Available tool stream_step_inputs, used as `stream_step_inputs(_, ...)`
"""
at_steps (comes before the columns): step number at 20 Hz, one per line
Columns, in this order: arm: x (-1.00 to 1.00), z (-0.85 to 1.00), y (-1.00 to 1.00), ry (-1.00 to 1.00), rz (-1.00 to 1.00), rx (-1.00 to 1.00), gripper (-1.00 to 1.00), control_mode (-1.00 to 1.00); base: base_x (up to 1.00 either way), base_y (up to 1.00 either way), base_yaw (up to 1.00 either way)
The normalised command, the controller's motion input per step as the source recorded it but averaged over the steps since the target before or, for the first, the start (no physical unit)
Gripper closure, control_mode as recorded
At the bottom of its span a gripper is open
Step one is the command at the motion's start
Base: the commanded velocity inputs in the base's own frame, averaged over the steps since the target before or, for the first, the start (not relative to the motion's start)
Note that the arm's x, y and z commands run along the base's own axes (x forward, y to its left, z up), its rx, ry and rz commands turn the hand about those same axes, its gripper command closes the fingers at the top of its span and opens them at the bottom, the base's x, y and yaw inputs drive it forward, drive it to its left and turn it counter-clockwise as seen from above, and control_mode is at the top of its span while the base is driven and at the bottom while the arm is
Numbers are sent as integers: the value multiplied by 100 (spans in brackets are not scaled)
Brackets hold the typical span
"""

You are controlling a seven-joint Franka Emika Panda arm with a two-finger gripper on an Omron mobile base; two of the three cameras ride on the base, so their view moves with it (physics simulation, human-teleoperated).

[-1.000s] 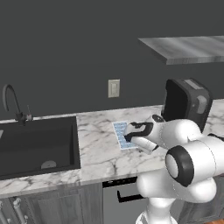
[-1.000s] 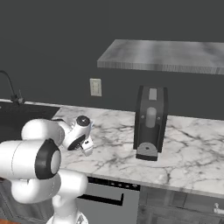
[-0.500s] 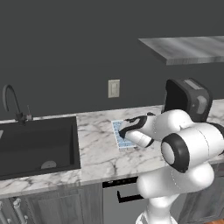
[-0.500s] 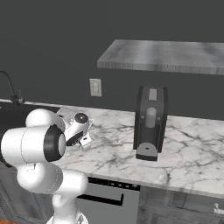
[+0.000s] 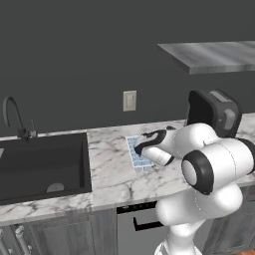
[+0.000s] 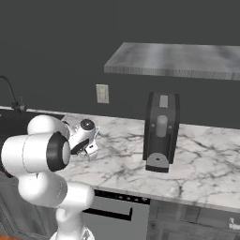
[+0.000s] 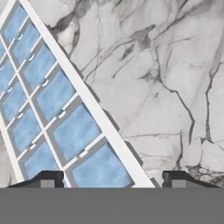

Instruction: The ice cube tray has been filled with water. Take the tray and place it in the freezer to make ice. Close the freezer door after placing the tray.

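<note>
End effector sat low over the tray, fingers spread, one tip over the tray's cells, the other over bare counter past the tray's long rim. Nothing gripped; fingers apart with the rim between them, contact not clear. In the left base view the end effector pointed down at the tray, which lay flat on the marble counter between sink and coffee machine. Water filled the cells, pale blue.

Around: black sink with faucet to the left of the tray, well apart. Dark coffee machine to its right, near the arm. Wall outlet above the tray. Grey shelf high on the wall over the machine. Dishwasher front under the counter.

Hidden: the arm's wrist covered the tray's right half in the left base view. In the right base view the end effector and arm blocked the tray almost wholly. Hand view cut the tray off at top, left and bottom.
</note>
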Motion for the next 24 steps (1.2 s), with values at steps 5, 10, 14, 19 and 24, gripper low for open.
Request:
stream_step_inputs(5, -4, 8, 0, -2, 0, 0, 100, -100, 0, 0, 0)
stream_step_inputs(10, -16, 36, -10, 0, 0, 1, 100, -100, 0, 0, 0)
stream_step_inputs(14, -18, 51, -24, 0, 0, 2, 100, -100, 0, 0, 0)
stream_step_inputs(19, -17, 52, -32, 0, 0, 0, 100, -100, 0, 0, 0)
stream_step_inputs(24, -22, 53, -36, -1, 0, 1, 100, -100, 0, 0, 0)
